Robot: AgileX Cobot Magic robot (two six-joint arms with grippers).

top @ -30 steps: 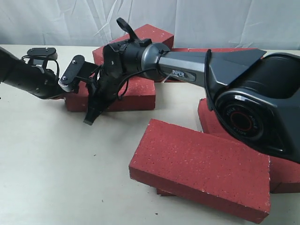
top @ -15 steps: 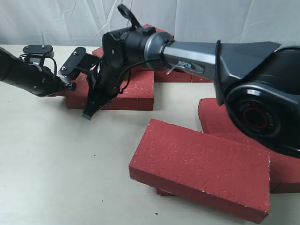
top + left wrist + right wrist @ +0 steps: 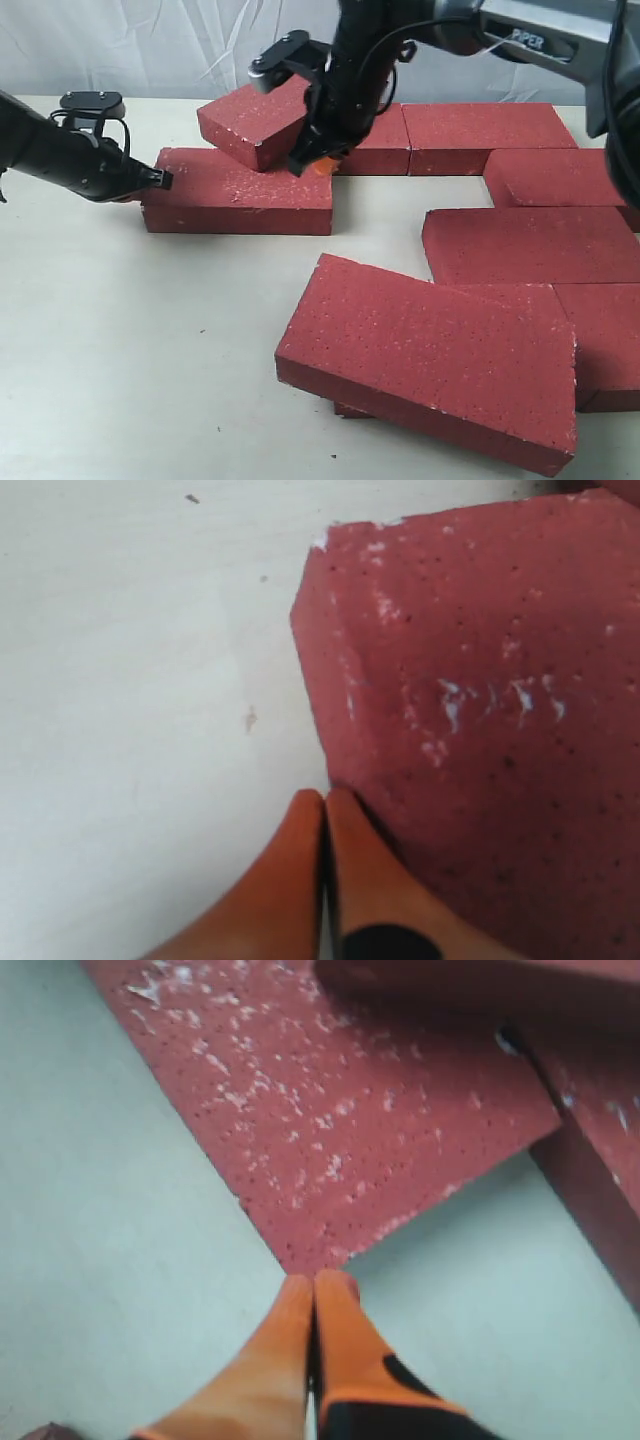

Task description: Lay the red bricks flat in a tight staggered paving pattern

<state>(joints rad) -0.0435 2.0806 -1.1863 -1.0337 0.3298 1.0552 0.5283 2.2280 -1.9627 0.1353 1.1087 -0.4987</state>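
While the red bricks [image 3: 520, 245] lie spread over the pale desk [image 3: 120, 330], several already flat and edge to edge at the back and right, two are propped up on their neighbours: a tilted brick [image 3: 255, 120] leaning on a flat brick [image 3: 240, 190], and a foreground brick [image 3: 430, 355] resting askew on those beneath it.

The left end effector [image 3: 158, 180], its orange tips pressed together on nothing, meets the flat brick's left end. The left wrist view shows the tips [image 3: 325, 825] against the block's lower edge.

The right end effector [image 3: 318, 162], likewise pinched closed and empty, is at that brick's right end. Whether it actually touches cannot be told.

These pavers look dense, rigid and heavy, with a gritty, speckled skin that should drag on the desk and corners that are already chipped. They look better suited to being pushed low on an end or side face than lifted. A propped brick could be taken across its thickness at the raised edge.
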